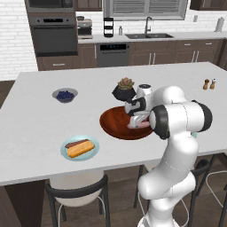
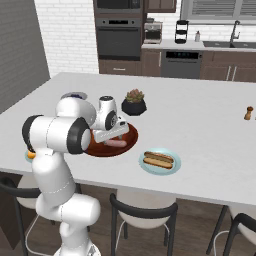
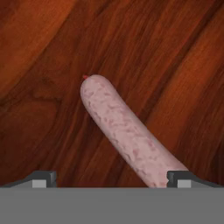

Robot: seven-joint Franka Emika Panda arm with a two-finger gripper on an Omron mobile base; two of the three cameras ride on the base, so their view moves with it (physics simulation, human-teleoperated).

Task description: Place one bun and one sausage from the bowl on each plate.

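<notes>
- The gripper (image 3: 111,177) hangs low inside the bowl (image 1: 113,126), jaws spread wide and empty, one fingertip (image 3: 43,177) on each side of the hand view.
- A sausage (image 3: 124,133) lies flat on the bowl floor, slanting between the tips; its near end runs close to one finger, not centred in the gap.
- From the base views, a pink sausage (image 2: 116,143) shows just under the hand, near the bowl's front rim.
- One plate (image 1: 66,153), left of the bowl, carries a bun (image 1: 82,148) with a darker strip beside it, likely a sausage.
- The other plate (image 2: 172,167), right of the bowl, holds a bun (image 2: 159,159) with no sausage on it, so it still needs one.
- My read: the step in hand is picking up this last sausage.
- To do it well, shift sideways so the sausage sits midway between the fingers, and turn the wrist so the jaws close across its width, not along it.
- Descend until the tips nearly meet the wood, then close gently; a round, slim piece may roll or squirt out if pinched off-centre.
</notes>
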